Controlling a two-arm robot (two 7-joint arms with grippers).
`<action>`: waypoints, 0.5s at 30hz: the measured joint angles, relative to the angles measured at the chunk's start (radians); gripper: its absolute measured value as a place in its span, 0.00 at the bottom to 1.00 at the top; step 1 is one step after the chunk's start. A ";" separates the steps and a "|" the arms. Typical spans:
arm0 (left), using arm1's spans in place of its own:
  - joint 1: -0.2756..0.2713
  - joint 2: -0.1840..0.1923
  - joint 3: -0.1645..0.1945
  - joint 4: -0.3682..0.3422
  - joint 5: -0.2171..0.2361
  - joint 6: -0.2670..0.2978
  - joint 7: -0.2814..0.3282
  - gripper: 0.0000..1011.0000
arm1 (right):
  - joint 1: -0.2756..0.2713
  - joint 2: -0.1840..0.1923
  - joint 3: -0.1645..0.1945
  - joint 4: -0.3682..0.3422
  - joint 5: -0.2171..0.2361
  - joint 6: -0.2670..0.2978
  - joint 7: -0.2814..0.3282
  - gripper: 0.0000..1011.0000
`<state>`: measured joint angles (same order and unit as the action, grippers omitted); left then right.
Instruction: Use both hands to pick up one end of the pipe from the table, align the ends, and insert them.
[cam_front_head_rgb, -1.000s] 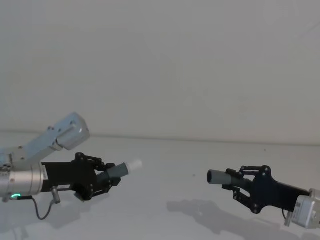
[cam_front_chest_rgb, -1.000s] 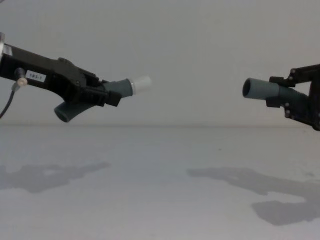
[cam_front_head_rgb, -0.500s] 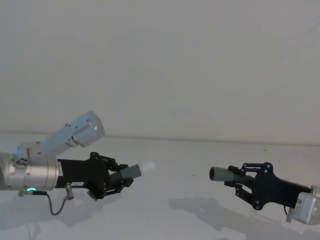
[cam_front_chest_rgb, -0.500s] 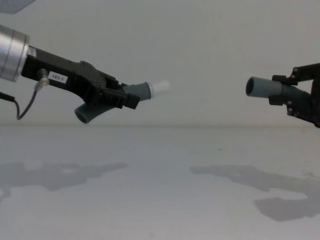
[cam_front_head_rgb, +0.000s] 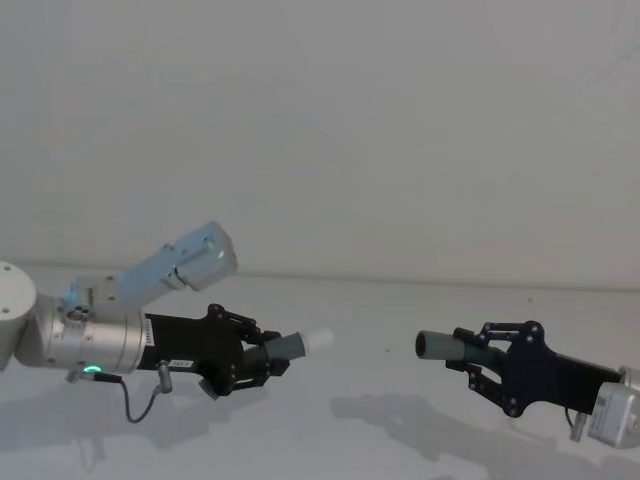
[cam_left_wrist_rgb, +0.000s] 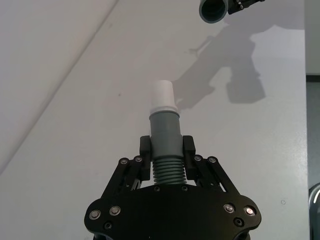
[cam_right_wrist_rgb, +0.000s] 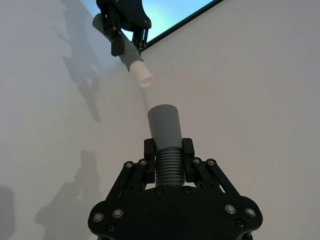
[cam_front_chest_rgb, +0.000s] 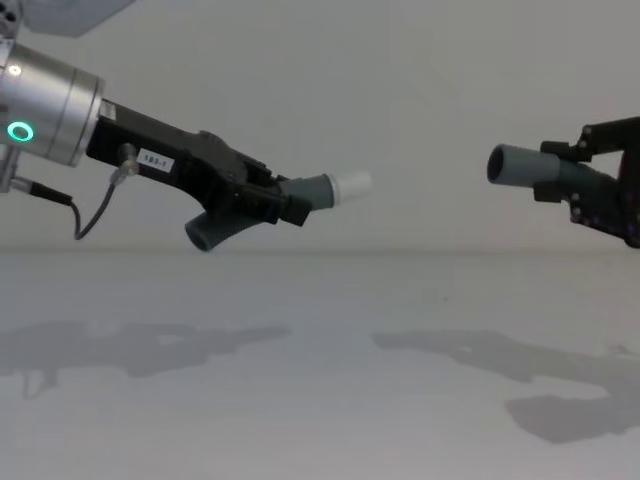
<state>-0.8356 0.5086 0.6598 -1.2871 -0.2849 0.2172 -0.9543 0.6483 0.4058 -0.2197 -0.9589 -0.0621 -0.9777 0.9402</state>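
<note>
Over matte table (cam_front_chest_rgb: 320, 390), left hand (cam_left_wrist_rgb: 166, 150) clamping ribbed pipe (cam_left_wrist_rgb: 164, 127)

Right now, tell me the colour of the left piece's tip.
The tip is white; left wrist view shows it best.

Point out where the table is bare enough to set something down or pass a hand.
The table is bare all along beneath the left pincer, holding the short piece, and the right pincer, holding the long piece. A hand could pass through the open gap between the white tip and the socket mouth. It is tight only close around each pincer.
</note>
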 joint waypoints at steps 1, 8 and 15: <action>-0.005 -0.004 0.004 0.006 0.000 -0.001 -0.003 0.33 | 0.000 0.000 -0.001 -0.001 0.000 0.000 0.000 0.28; -0.032 -0.024 0.026 0.040 0.001 -0.010 -0.026 0.33 | 0.003 0.000 -0.004 -0.010 -0.014 -0.001 -0.011 0.28; -0.049 -0.036 0.042 0.058 -0.003 -0.014 -0.043 0.33 | 0.004 0.000 -0.006 -0.020 -0.050 -0.005 -0.032 0.28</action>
<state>-0.8847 0.4722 0.7015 -1.2292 -0.2877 0.2031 -0.9975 0.6528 0.4063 -0.2256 -0.9788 -0.1117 -0.9825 0.9084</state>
